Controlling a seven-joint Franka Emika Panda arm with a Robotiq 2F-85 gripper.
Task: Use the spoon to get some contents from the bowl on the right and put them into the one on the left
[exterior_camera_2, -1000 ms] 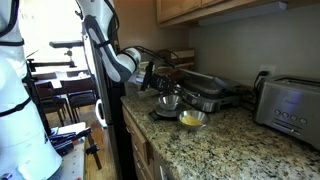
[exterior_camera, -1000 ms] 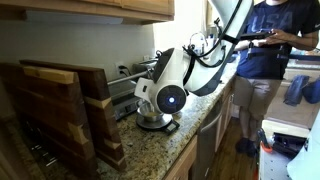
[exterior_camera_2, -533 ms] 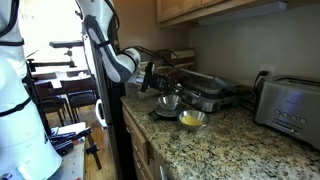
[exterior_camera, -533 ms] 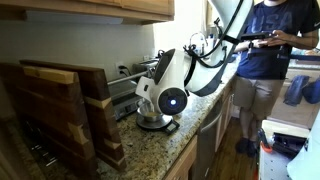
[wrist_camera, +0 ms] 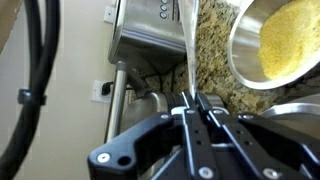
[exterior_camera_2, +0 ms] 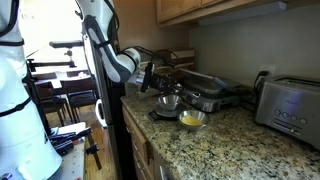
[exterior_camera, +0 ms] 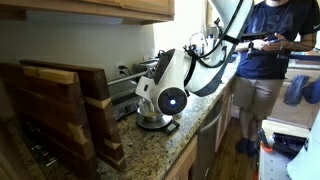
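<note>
The tool [wrist_camera: 192, 104] is pressed tight on the thin handle of the spoon [wrist_camera: 186, 45]. The spoon points out over the speckled desk [wrist_camera: 207, 60], and its scoop end cannot be seen. Just past it sits a shiny bowl [wrist_camera: 243, 35] with the yellow-tan contents [wrist_camera: 280, 45] inside. The rim of a second bowl [wrist_camera: 290, 108] shows close beside the tool. A silver toaster [wrist_camera: 150, 25] stands farther off on the desk. In an exterior view, a dark grill [exterior_camera_2: 205, 92] sits behind both bowls.
</note>
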